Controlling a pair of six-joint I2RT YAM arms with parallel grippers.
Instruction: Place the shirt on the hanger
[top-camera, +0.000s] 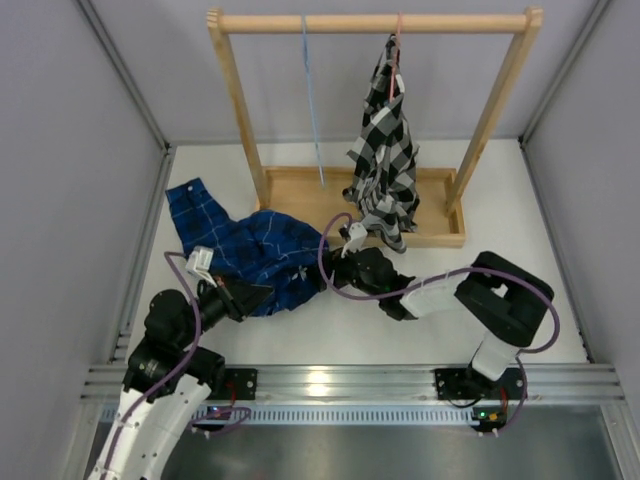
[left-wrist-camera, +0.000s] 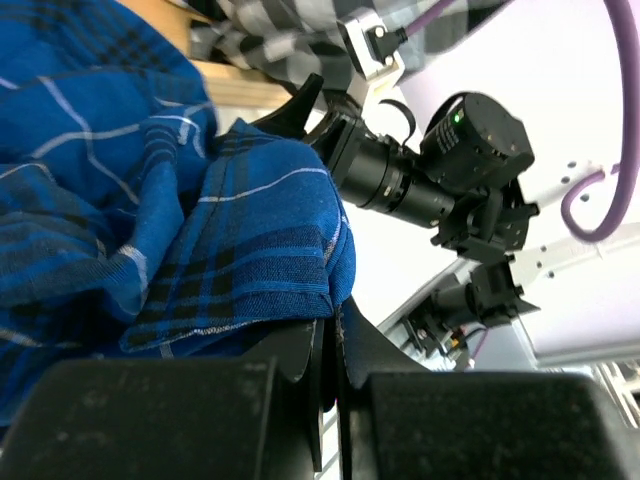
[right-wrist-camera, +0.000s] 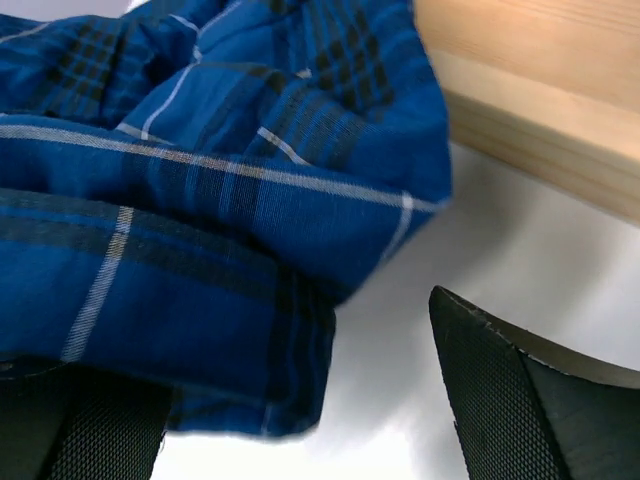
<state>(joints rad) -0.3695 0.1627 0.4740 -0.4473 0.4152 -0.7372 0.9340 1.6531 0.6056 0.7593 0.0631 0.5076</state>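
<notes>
The shirt (top-camera: 250, 255), dark blue with thin white plaid lines, lies crumpled on the table in front of the wooden rack. My left gripper (top-camera: 266, 292) is at its near edge, shut on a fold of the hem (left-wrist-camera: 320, 300). My right gripper (top-camera: 337, 270) is open at the shirt's right edge. In the right wrist view a corner of the shirt (right-wrist-camera: 200, 200) lies over the left finger, and the right finger (right-wrist-camera: 520, 400) stands apart on bare table. The hanger (top-camera: 311, 100), thin and light blue, hangs empty from the rack's top rod.
A black-and-white checked shirt (top-camera: 385, 160) hangs on a pinkish-red hanger (top-camera: 398, 45) to the right of the blue one. The rack's wooden base (top-camera: 300, 190) lies just behind the shirt and shows in the right wrist view (right-wrist-camera: 540, 100). Grey walls enclose the table.
</notes>
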